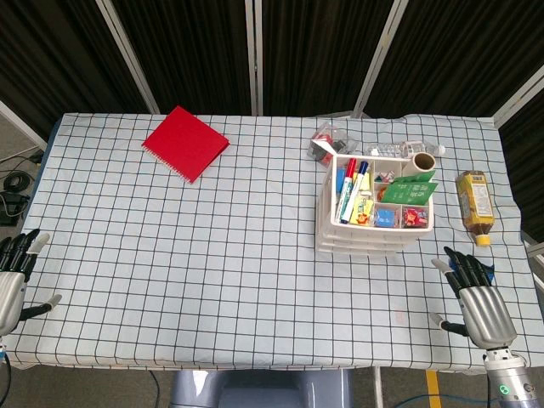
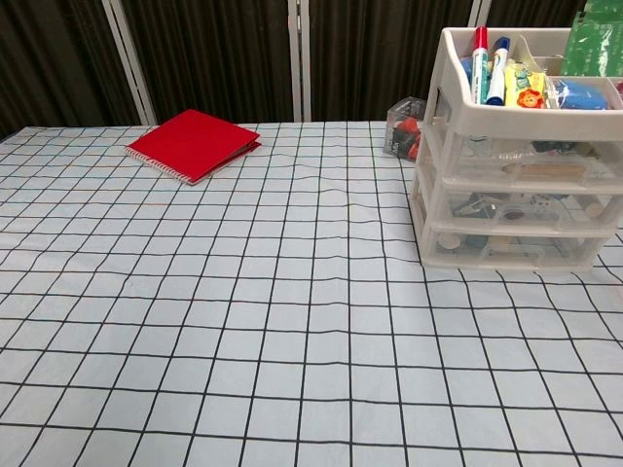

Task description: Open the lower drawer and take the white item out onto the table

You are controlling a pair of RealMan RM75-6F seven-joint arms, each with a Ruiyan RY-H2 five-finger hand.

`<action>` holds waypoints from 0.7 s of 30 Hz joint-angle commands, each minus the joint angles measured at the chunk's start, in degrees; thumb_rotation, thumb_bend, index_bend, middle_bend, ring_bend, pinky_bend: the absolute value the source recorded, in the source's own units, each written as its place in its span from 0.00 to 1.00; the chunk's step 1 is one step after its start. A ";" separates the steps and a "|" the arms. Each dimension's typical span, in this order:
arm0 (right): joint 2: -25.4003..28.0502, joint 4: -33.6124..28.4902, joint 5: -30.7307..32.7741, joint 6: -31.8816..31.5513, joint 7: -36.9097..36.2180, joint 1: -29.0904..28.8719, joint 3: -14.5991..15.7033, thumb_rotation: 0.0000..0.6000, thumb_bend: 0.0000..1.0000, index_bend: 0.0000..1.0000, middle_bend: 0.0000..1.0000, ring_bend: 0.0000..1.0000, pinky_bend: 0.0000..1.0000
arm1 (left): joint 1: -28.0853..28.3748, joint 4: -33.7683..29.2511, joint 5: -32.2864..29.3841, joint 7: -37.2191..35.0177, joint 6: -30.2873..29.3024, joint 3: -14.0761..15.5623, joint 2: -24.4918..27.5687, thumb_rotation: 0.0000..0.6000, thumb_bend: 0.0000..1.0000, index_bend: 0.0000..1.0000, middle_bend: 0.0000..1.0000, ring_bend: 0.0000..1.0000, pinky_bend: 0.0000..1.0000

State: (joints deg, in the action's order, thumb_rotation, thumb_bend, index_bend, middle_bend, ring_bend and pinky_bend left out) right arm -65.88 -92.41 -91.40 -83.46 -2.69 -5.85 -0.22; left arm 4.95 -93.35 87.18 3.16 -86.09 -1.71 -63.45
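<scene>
Covering the whole bench is a white cloth with a black grid, and against it the things are set out as follows. A white plastic drawer unit is placed toward the right side of the bench, nearer the far edge than the near one; three stacked translucent drawers are seen in the chest view, all pushed in. The lower drawer is closed, and pale and dark shapes are made out through its front, but which of them is the white item cannot be told. The open top tray of the unit is filled with markers, small packets and a green card.

A red notebook is laid flat near the far left corner, well apart from the unit. A bottle of amber drink is laid on its side by the right edge, just beside the unit. A clear bottle and a small clear box holding red and dark pieces are found behind the unit, toward the far edge.

The left robot hand is held at the near left edge, fingers apart and nothing in it. The right robot hand is held near the near right corner, in front of the unit and apart from it, fingers spread and nothing grasped.
</scene>
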 commanded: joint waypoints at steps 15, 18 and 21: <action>-1.05 -2.98 -0.09 3.05 -4.94 -1.67 0.36 1.00 0.04 0.03 0.00 0.00 0.00 | -0.25 -0.29 0.32 0.14 -0.82 -0.19 0.23 1.00 0.11 0.00 0.00 0.00 0.00; -2.14 -4.34 0.04 3.59 -7.97 -2.51 -0.31 1.00 0.04 0.03 0.01 0.00 0.06 | -0.44 -0.41 0.63 0.14 -1.39 -0.22 0.22 1.00 0.11 0.00 0.00 0.00 0.00; -4.04 -6.64 1.07 4.62 -12.78 -3.81 -1.63 1.00 0.04 0.04 0.14 0.13 0.29 | -0.60 -0.55 1.01 0.11 -1.80 -0.14 0.29 1.00 0.11 0.00 0.00 0.00 0.00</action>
State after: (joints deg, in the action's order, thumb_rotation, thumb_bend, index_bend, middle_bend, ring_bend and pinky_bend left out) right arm -68.38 -97.22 -91.08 -79.78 -12.32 -8.52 -0.78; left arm 4.38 -93.87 88.14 3.30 -87.83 -1.86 -63.18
